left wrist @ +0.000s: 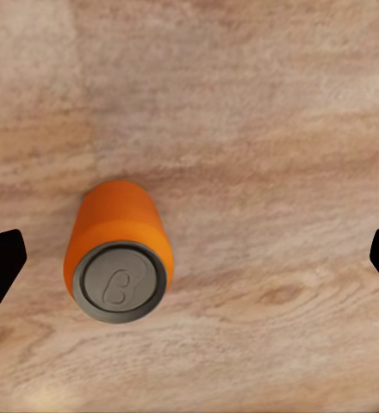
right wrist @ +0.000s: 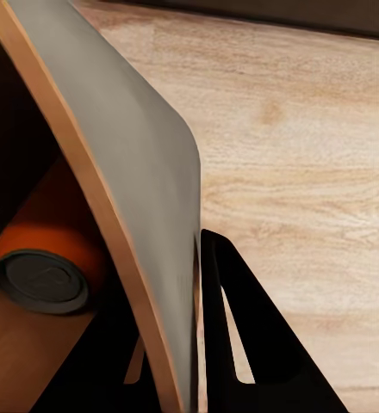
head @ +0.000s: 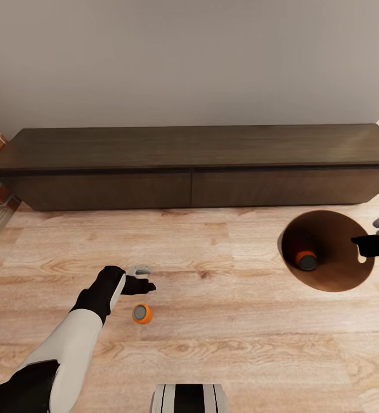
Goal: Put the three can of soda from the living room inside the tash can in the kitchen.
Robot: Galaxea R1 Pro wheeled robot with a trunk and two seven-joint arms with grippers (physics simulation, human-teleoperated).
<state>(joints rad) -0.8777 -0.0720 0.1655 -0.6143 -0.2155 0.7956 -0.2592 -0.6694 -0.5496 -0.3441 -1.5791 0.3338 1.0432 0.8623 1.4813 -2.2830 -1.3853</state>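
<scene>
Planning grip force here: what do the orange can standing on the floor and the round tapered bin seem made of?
The orange can on the floor looks like painted metal: matte orange wall, grey lid with a stamped tab. The round tapered bin looks thin-walled, possibly sheet metal or plastic: matte grey outside, copper-brown inside.

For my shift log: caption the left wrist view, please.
Open left gripper above an upright orange soda can standing on the wood floor.

One orange soda can (head: 142, 313) stands upright on the wood floor (head: 223, 321). A second orange can (head: 305, 259) lies inside the trash can (head: 350, 275), grey outside, copper-brown within.
</scene>
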